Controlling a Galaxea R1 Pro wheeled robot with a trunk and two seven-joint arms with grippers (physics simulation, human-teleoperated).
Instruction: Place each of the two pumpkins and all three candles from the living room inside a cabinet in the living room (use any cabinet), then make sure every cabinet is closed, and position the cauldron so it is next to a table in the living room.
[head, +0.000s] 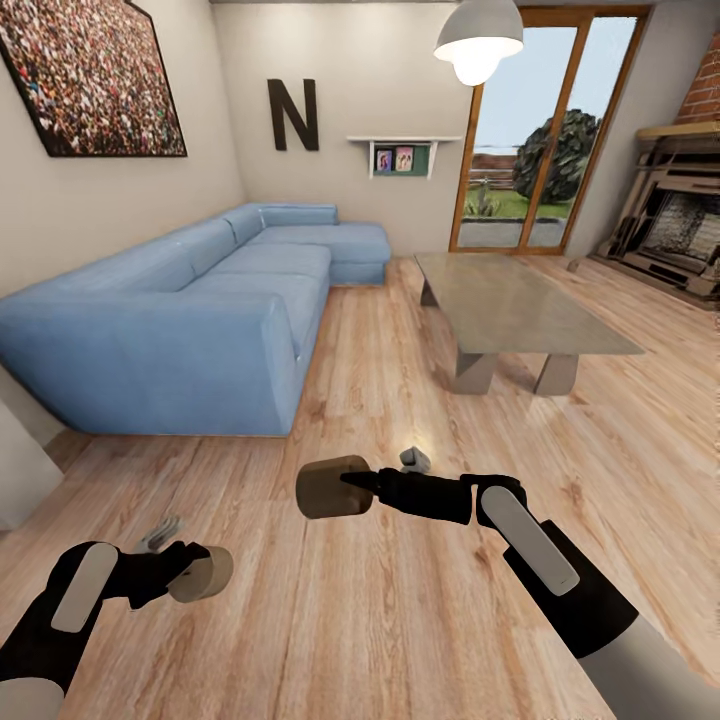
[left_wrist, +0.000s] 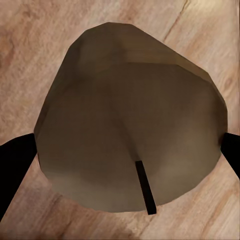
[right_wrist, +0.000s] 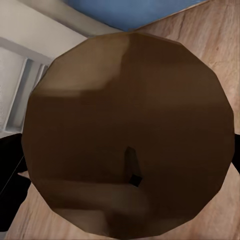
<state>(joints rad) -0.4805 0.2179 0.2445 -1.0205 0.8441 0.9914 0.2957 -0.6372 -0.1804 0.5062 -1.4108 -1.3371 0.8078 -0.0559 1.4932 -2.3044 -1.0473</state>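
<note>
Each tool already carries a candle: the left tool (head: 178, 572) is clamped on a stubby tan candle (head: 203, 573) low over the wooden floor (head: 380, 620), while the right tool (head: 362, 482) grips a darker olive-brown candle (head: 333, 487) lying on its side, flat end leftward. No cabinet shows among the blue sofa (head: 200, 320), coffee table (head: 520, 305) and fireplace (head: 675, 225) beyond, so the coming move is probably a turn to find one.
</note>
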